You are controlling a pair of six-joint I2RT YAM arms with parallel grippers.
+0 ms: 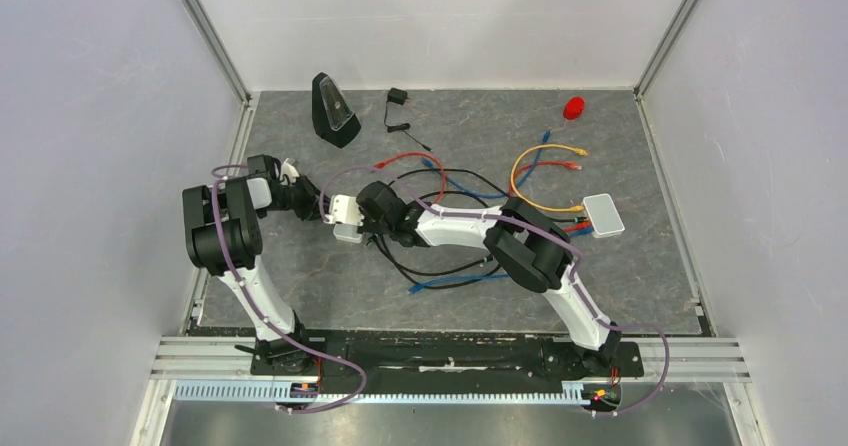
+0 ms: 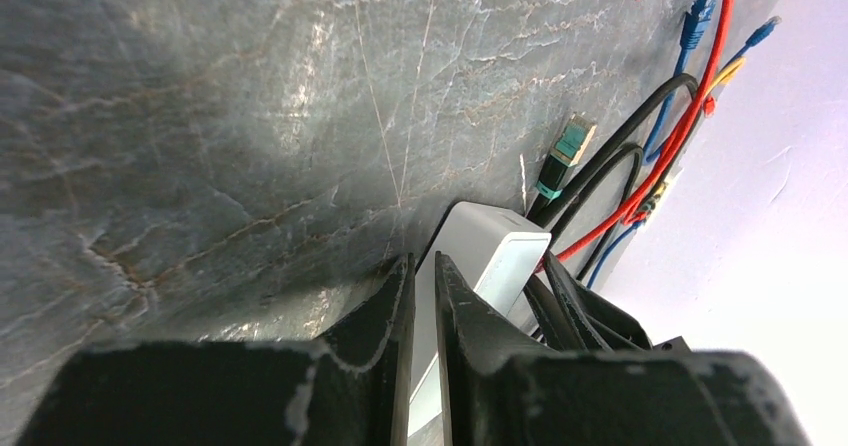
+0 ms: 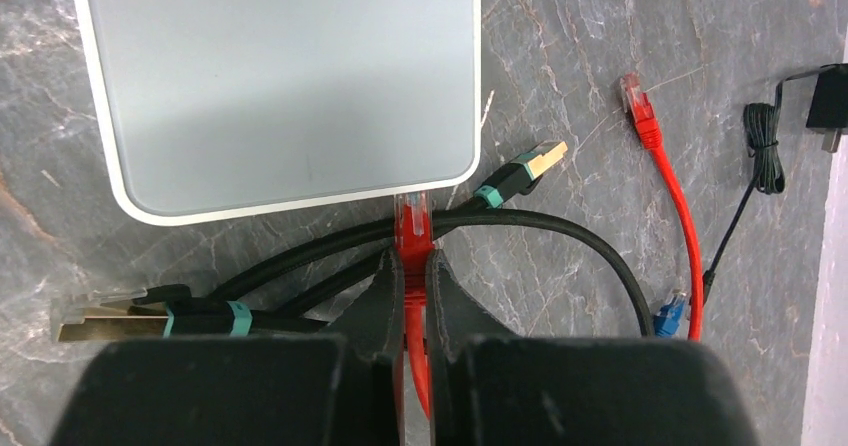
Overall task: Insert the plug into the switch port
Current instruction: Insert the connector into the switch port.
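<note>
The switch (image 3: 280, 86) is a flat pale grey-white box with rounded corners, left of the table's middle (image 1: 346, 216). My left gripper (image 2: 422, 261) is shut against the box's side (image 2: 495, 251), coming from the left (image 1: 325, 209). My right gripper (image 3: 412, 258) is shut on the red plug (image 3: 412, 221), whose clear tip sits right at the box's near edge. In the top view the right gripper (image 1: 367, 216) is just right of the box. The port itself is hidden from every view.
Loose black, red, blue and yellow cables (image 1: 545, 151) tangle around the box. A gold-tipped black plug (image 3: 525, 171) and another red plug (image 3: 637, 101) lie beside it. A black wedge device (image 1: 333, 109), a power adapter (image 1: 397, 98) and a second white box (image 1: 603, 214) stand farther off.
</note>
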